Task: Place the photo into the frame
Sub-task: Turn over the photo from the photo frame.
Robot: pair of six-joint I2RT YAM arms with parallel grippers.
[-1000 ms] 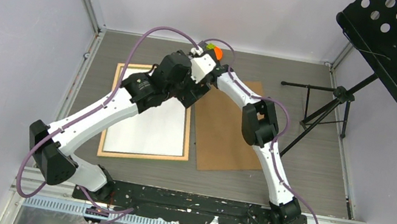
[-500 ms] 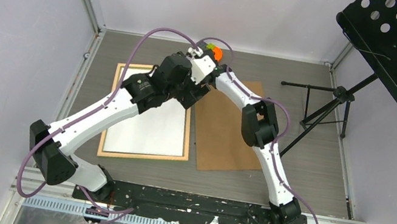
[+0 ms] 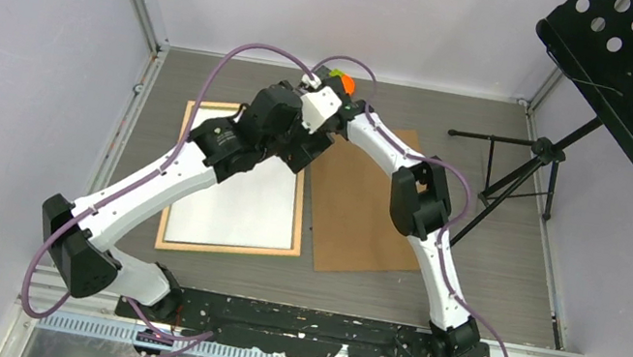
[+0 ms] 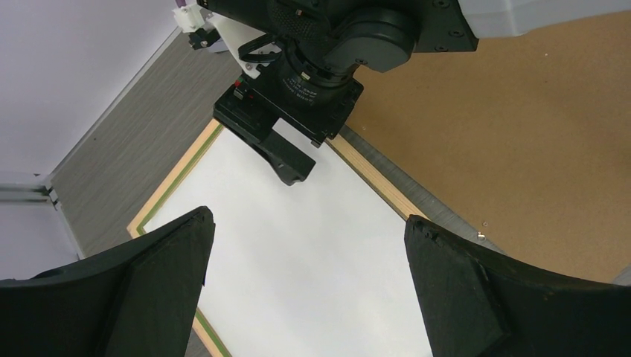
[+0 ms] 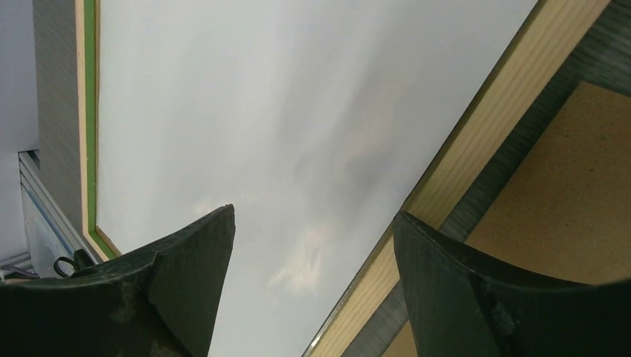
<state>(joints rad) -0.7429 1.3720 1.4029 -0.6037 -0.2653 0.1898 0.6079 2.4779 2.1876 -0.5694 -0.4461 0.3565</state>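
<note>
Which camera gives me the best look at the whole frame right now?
Top external: the frame shows nearly whole, pale wood up, with only its far right corner hidden under the arms. Left wrist shows its far left corner and stretches of its far short rail and two long rails; right wrist shows stretches of the long rails, closer.

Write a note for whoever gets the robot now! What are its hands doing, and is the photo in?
The left gripper is open, empty, over the photo.
The right gripper is open, empty, near the frame's far right corner.
The photo lies white side up inside the frame; the brown board lies beside it, to the right.
Done: photo looks in.
Left: maybe press its edges flat.
</note>
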